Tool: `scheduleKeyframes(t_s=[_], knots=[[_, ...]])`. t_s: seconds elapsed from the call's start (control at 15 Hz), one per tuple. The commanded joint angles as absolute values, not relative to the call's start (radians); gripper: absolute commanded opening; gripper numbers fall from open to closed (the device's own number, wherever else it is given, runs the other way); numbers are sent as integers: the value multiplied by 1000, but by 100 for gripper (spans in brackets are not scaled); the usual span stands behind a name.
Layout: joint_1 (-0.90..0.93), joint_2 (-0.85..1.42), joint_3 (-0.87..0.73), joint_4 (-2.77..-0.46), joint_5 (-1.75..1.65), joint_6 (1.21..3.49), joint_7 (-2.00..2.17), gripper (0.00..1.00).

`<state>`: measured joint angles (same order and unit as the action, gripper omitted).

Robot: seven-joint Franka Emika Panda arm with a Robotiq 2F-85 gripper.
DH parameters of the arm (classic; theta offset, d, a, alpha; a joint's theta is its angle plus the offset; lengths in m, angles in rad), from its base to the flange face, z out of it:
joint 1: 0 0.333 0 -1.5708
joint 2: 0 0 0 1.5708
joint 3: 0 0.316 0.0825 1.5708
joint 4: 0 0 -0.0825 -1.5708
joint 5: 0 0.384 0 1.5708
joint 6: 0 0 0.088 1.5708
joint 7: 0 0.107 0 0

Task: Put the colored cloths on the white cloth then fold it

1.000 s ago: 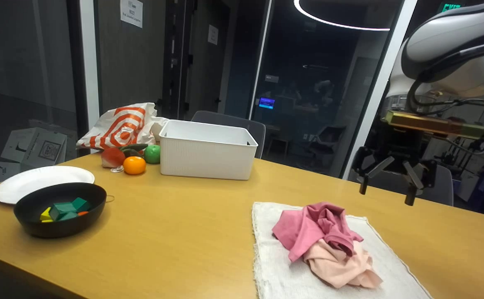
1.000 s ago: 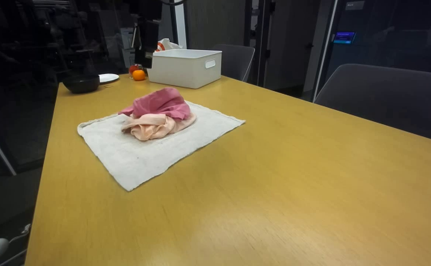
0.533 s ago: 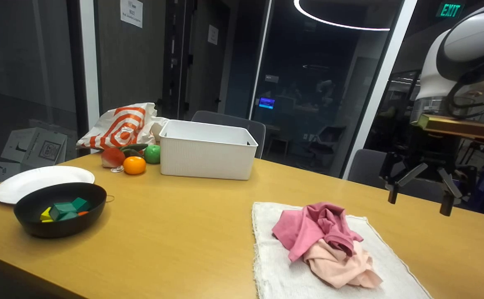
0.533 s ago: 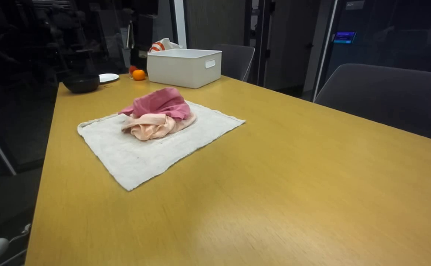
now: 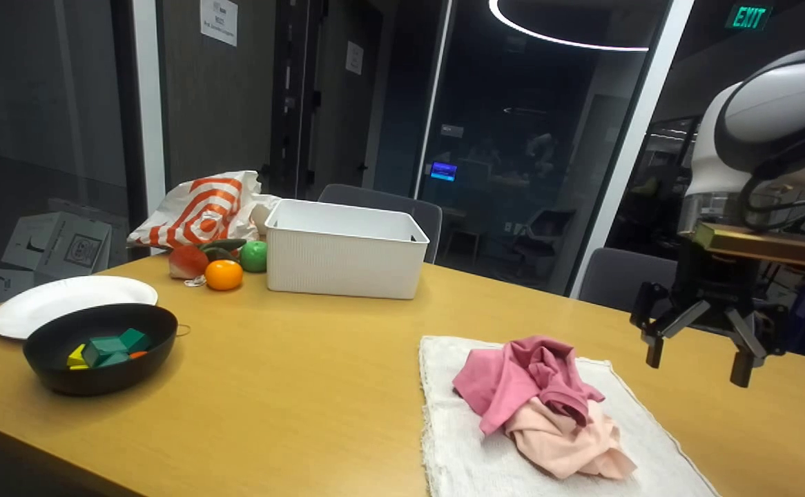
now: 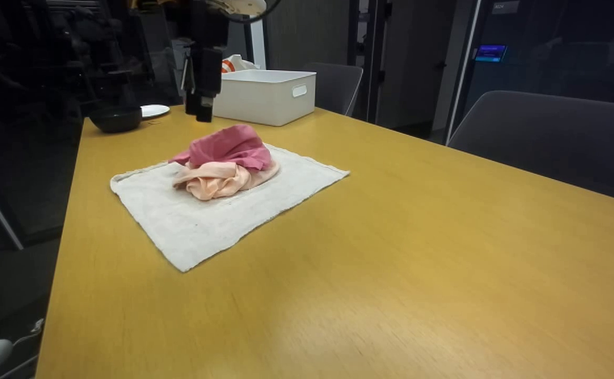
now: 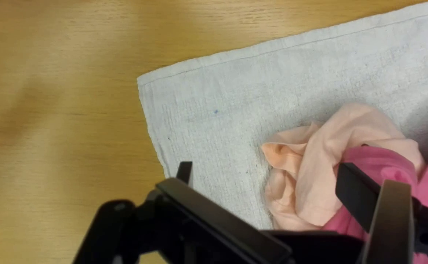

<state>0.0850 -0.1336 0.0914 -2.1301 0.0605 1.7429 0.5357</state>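
A white cloth [image 6: 196, 234] lies flat on a table [image 6: 417, 252]; in an exterior view one corner points toward the bottom edge, longer-looking sides slanting up rightward. On it, a crumpled pink cloth [image 5: 516, 379] partly covers a peach cloth [image 5: 561, 442]. The arm [image 5: 782, 114] extends from the right, its gripper [image 5: 697, 366] pointing down above the table, jaws spread apart.

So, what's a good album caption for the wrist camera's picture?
Open claw in the foreground, crumpled peach cloth and pink cloth on a spread white cloth.
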Motion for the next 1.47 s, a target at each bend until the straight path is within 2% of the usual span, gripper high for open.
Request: scheduleKeyframes(t_s=[0.0,0.47,0.8,1.07,1.33,1.4], knots=[[67,-211,79,-2281,61,1896,381,100],[30,-303,27,-2547,41,2100,108,100],[25,-302,-1,-2711,15,2358,-62,100],[20,-277,-4,-2791,-22,2483,-104,100],[21,-215,-7,-2763,-40,2554,-135,100],[24,-208,-10,-2762,-31,2563,-147,75]])
